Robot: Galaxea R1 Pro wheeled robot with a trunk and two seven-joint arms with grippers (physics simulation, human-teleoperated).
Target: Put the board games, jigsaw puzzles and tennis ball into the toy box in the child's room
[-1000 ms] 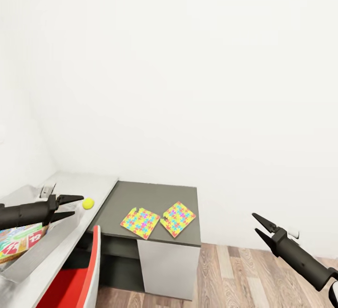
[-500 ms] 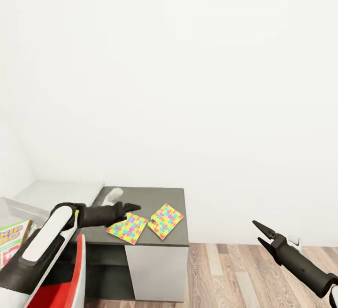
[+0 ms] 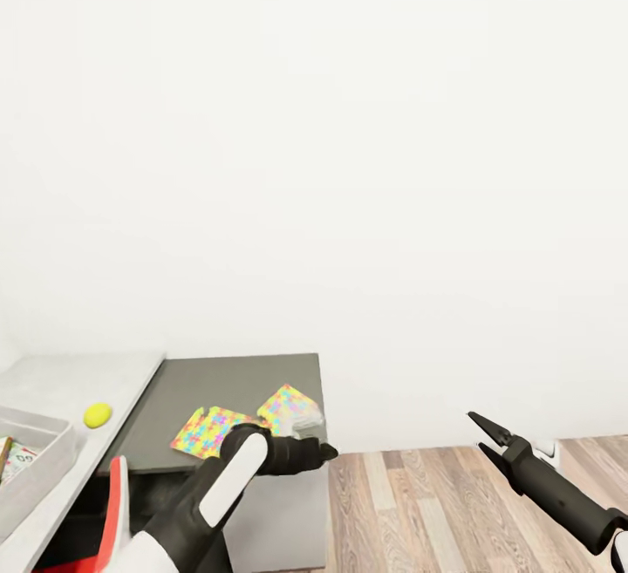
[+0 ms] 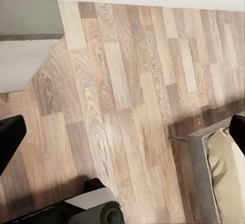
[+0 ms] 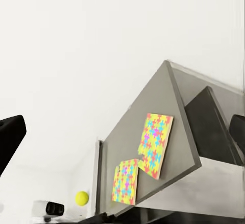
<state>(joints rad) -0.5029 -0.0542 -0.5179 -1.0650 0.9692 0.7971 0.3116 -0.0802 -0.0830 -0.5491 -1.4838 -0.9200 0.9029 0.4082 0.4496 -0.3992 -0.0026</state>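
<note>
The black-and-white left arm is seen in the head view rising from the lower left and bent at the elbow, its forearm laid across the front edge of the dark grey rectangular table (image 3: 218, 377). The left gripper (image 3: 324, 450) is held past the table's right front corner, over the wood-plank floor (image 3: 419, 503); its fingers are spread wide apart in the left wrist view and nothing is held.

2 multicoloured flat jigsaw puzzles are seen lying side by side on the table: 1 (image 3: 209, 431) nearer the left, the other (image 3: 288, 407) partly hidden behind the forearm.

The small yellow-green tennis ball (image 3: 97, 415) is seen resting on the pale grey counter (image 3: 78, 377), beside the grey open toy box (image 3: 35, 460).

The right gripper (image 3: 482, 434) is held low at the right above the floor, fingers parted and empty.
</note>
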